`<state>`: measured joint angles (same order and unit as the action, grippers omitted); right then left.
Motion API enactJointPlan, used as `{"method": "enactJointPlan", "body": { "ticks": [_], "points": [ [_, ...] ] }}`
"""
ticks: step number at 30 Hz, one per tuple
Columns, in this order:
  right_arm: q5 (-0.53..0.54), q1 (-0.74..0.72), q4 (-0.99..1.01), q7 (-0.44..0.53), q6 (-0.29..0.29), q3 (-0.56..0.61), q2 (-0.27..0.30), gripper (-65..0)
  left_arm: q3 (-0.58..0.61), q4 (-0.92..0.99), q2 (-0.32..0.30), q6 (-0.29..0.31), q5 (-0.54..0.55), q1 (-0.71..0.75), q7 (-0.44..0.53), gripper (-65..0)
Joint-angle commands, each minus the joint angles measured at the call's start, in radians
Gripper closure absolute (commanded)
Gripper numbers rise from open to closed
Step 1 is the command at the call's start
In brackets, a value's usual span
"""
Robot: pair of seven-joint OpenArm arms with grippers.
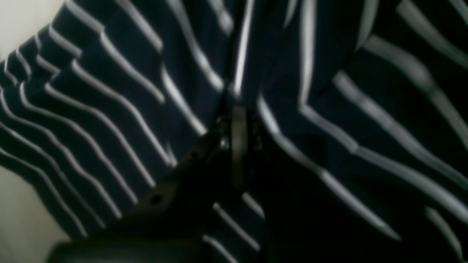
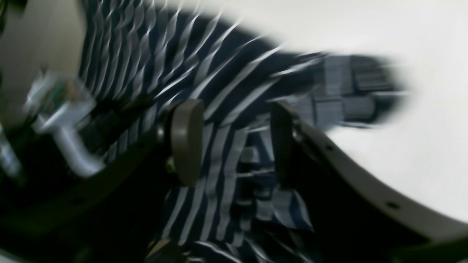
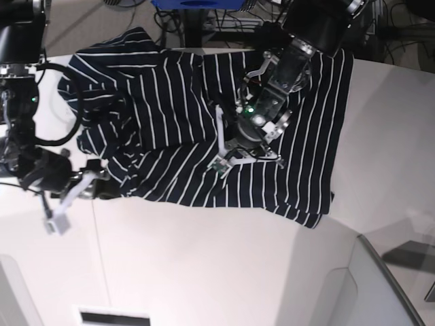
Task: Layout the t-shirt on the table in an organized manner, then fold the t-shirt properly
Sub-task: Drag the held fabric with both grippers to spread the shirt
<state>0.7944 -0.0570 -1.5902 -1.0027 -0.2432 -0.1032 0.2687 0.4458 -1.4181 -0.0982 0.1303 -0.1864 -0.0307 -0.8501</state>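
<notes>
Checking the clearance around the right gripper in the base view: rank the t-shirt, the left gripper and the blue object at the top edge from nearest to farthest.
1. t-shirt: its edge lies beside the right gripper.
2. left gripper: mid-shirt, toward the right side of the view.
3. blue object: top edge, beyond the table.

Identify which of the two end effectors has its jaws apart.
The right end effector, at the t-shirt's edge, shows a clear gap between its pads. The left end effector, over the shirt's middle, is pinched shut on the striped cloth.

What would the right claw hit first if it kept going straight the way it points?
Most likely the t-shirt: striped cloth fills the gap ahead of the open right claw. Depth is blurred, so contact distance is unclear.
</notes>
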Motion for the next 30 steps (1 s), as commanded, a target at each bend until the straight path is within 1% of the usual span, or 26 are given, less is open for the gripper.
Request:
{"method": "enactJointPlan", "body": {
  "ticks": [1, 3, 4, 7, 10, 11, 13, 15, 20, 23, 26, 30],
  "points": [
    [0.013, -0.045, 0.031, 0.008, -0.003, -0.023, 0.016, -32.4, -0.002, -0.042, 0.001, -0.005, -0.008, -0.002, 0.015, 0.0],
    [0.009, -0.100, 0.150, 0.020, -0.003, -0.030, 0.019, -33.6, -0.002, -0.079, -0.016, -0.005, -0.009, 0.010, 0.015, 0.0],
    [-0.013, -0.143, 0.227, 0.034, -0.003, -0.030, 0.020, -33.6, -0.002, -0.086, -0.019, -0.005, -0.009, 0.013, 0.015, 0.0],
    [-0.142, -0.244, 0.426, 0.094, -0.009, -0.026, 0.022, -33.9, -0.002, -0.089, -0.019, -0.005, -0.011, 0.013, 0.015, 0.0],
    [-0.274, -0.318, 0.569, 0.157, -0.012, -0.026, -0.007, -33.9, -0.002, -0.092, -0.018, -0.005, -0.011, 0.013, 0.015, 0.0],
    [-0.309, -0.333, 0.604, 0.169, -0.012, -0.026, -0.012, -34.1, -0.002, -0.092, -0.018, -0.005, -0.011, 0.015, 0.015, 0.0],
    [-0.343, -0.352, 0.655, 0.183, -0.012, -0.026, -0.013, -34.1, -0.002, -0.094, -0.018, -0.005, -0.011, 0.022, 0.015, 0.0],
    [-0.350, -0.353, 0.670, 0.190, -0.012, -0.026, -0.018, -34.1, -0.002, -0.091, -0.018, -0.005, -0.011, 0.022, 0.015, 0.0],
    [-0.346, -0.350, 0.666, 0.153, -0.012, -0.028, -0.018, -33.3, -0.002, -0.086, -0.018, -0.005, -0.011, 0.025, 0.015, 0.0],
    [-0.346, -0.329, 0.584, 0.135, -0.012, -0.030, -0.019, -33.3, -0.002, -0.086, -0.018, -0.005, -0.011, 0.024, 0.015, 0.0],
    [-0.344, -0.306, 0.466, 0.094, -0.012, -0.030, -0.022, -33.5, -0.002, -0.085, -0.018, -0.005, -0.011, 0.022, 0.015, 0.0],
    [-0.346, -0.298, 0.451, 0.072, -0.012, -0.030, -0.044, -33.8, -0.002, -0.085, -0.018, -0.005, -0.011, 0.021, 0.015, 0.0]
  ]
}}
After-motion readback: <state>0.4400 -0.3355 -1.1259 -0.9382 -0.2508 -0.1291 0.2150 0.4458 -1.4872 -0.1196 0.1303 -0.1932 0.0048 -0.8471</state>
